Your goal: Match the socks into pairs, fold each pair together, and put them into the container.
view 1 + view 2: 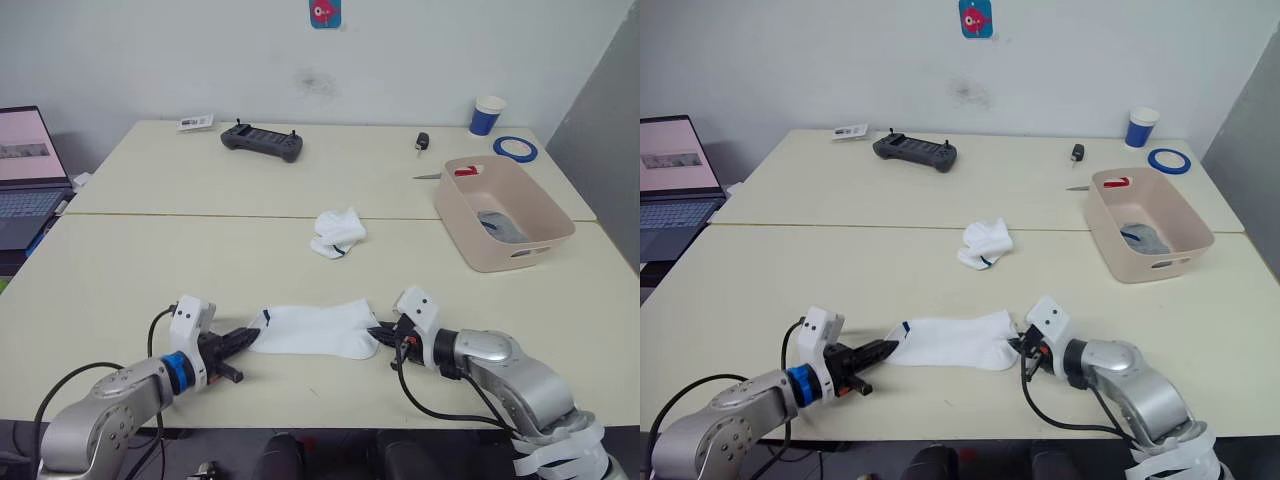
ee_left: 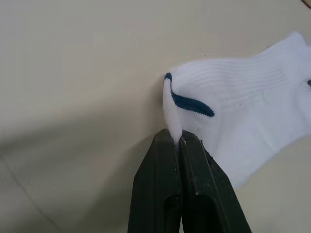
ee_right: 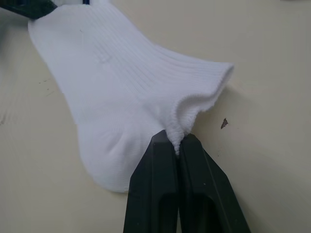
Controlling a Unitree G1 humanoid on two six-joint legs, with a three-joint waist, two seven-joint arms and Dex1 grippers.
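Observation:
A white sock point(image 1: 312, 329) with a dark-blue mark lies stretched flat near the table's front edge. My left gripper point(image 1: 247, 339) is shut on its toe end point(image 2: 174, 127), and my right gripper point(image 1: 380, 334) is shut on its cuff point(image 3: 181, 127). A second white sock point(image 1: 337, 234) lies crumpled at mid-table. The pale pink container point(image 1: 503, 212) stands at the right with a grey sock point(image 1: 502, 226) inside.
At the back of the table are a black controller point(image 1: 262, 142), a blue-and-white paper cup point(image 1: 487, 115), a blue tape roll point(image 1: 515, 149), a small dark key fob point(image 1: 423, 142) and a card point(image 1: 196, 122). A laptop point(image 1: 27, 175) stands at the far left.

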